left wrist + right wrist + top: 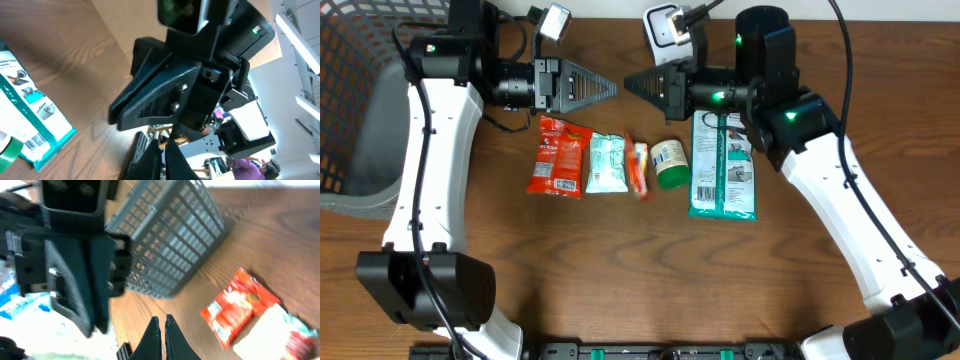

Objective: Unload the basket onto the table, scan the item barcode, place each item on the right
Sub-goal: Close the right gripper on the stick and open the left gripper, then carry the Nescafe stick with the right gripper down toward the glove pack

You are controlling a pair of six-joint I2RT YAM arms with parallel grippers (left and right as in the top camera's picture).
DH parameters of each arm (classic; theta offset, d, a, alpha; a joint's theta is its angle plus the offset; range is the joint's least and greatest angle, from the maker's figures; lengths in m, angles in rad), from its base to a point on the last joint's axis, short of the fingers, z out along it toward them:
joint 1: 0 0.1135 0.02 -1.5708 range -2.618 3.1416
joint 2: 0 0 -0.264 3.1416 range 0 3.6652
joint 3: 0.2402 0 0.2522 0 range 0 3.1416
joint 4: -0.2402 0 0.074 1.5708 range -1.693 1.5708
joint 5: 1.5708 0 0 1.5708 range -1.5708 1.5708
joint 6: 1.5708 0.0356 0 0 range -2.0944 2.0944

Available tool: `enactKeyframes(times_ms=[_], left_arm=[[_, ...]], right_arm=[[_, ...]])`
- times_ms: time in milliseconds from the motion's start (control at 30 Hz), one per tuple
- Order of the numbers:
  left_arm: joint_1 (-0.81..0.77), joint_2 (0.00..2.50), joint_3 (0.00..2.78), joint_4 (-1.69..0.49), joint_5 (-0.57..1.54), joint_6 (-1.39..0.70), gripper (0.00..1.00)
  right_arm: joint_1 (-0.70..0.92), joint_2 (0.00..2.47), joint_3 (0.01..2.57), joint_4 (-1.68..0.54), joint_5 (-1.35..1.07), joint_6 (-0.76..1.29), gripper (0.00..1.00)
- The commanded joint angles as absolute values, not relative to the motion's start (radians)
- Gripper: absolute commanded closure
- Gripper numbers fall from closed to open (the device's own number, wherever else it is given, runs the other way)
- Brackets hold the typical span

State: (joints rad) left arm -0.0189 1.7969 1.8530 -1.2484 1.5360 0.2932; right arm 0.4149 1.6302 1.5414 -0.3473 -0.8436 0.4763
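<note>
left gripper (613, 88): clenched, empty. right gripper (629, 83): clenched, empty, tip just beside left's. below on table (620, 270): red packet (560, 157), white pouch (608, 163), green jar (670, 164), teal pack (723, 165).

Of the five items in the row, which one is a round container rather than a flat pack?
The green-lidded jar, between the thin red stick and the big teal pack; all the others lie flat.

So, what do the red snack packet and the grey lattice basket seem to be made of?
Red snack packet: probably glossy plastic film; it looks crinkled and slightly shiny. Grey lattice basket: likely matte moulded plastic, perhaps coated wire; even, dull grey bars.
</note>
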Motion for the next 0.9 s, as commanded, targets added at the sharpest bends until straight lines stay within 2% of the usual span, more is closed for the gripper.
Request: enactKeyframes(times_ms=[0,133,300,500,600,733,867], left_arm=[[-0.017,1.799,1.851,-1.255,1.443,0.320,0.93],[-0.017,1.799,1.851,-1.300,1.245,0.317,0.93],[-0.017,1.799,1.851,-1.353,1.002,0.306,0.93],[-0.017,1.799,1.851,-1.365,0.567,0.107,0.92],[-0.017,1.799,1.851,-1.365,0.441,0.031,0.93],[-0.017,1.799,1.851,-1.352,0.309,-0.041,0.78],[-0.017,1.799,1.851,-1.330,0.139,-0.149,0.71]], right_arm=[[0.413,1.644,1.533,-0.431,-0.793,0.428,0.98],[0.413,1.644,1.533,-0.606,-0.667,0.344,0.91],[0.413,1.644,1.533,-0.774,-0.522,0.247,0.73],[0.429,1.644,1.533,-0.931,-0.394,0.193,0.53],[0.450,1.644,1.533,-0.994,-0.348,0.192,0.48],[0.513,1.644,1.525,-1.037,-0.285,0.195,0.44],[0.625,1.646,1.487,-1.032,-0.192,0.276,0.43]])
